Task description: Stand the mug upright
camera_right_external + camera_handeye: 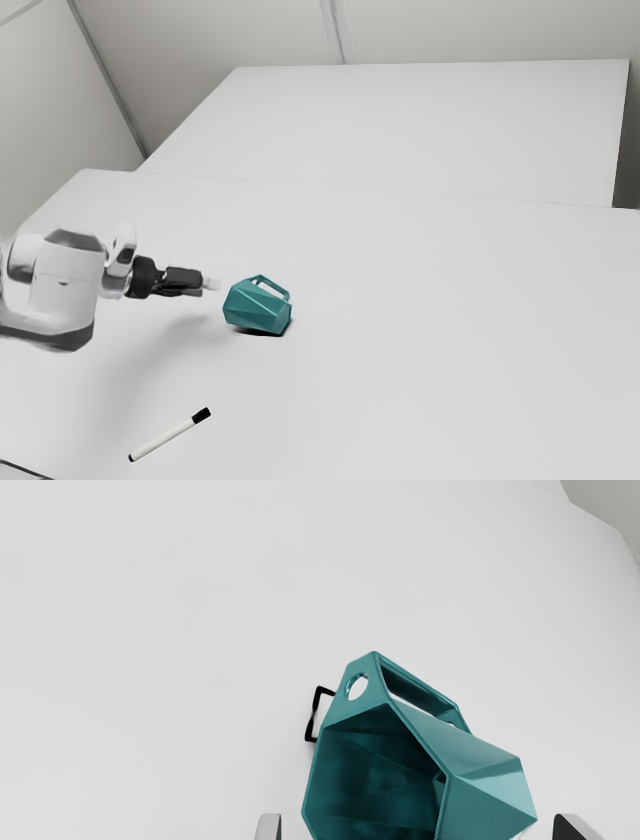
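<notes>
White tabletop (450, 330) spread beneath the black two-finger gripper (212, 284), whose fingers (269, 827) stood wide apart, holding nothing. Just beyond their tips, the teal faceted mug (257, 307) lay tipped on its side on the tabletop, its open mouth facing the gripper and its angular handle (272, 283) uppermost. Farther out, nearer the exterior view's camera, a white marker (165, 438) with a black cap (201, 415) lay slantwise, well apart from the mug. Behind everything rose a pale wall (200, 40).
</notes>
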Controlling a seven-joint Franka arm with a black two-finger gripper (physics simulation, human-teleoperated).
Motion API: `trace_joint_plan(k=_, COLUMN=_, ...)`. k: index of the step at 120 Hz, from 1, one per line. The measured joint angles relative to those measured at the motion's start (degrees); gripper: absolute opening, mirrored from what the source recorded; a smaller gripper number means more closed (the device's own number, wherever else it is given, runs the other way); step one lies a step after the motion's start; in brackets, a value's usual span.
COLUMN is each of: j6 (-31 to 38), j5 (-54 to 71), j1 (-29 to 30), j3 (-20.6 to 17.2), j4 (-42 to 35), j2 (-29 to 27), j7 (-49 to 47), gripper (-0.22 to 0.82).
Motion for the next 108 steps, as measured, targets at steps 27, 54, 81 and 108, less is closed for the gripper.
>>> trace_joint_plan(k=27, j6=-3.59, j5=-3.89, j1=0.58, j3=-0.04, j4=0.09, j2=2.73, j7=13.74, gripper=0.58)
trace_joint_plan(k=54, j6=-6.21, j5=-7.62, j1=0.64, j3=-0.65, j4=1.17, j2=5.82, j7=24.96, gripper=0.58)
trace_joint_plan(k=81, j6=-7.63, j5=-11.64, j1=-0.65, j3=-3.06, j4=2.05, j2=8.52, j7=33.24, gripper=0.56)
trace_joint_plan(k=108, j6=-8.13, j5=-15.10, j1=-0.69, j3=-4.14, j4=1.83, j2=9.24, j7=39.48, gripper=0.50)
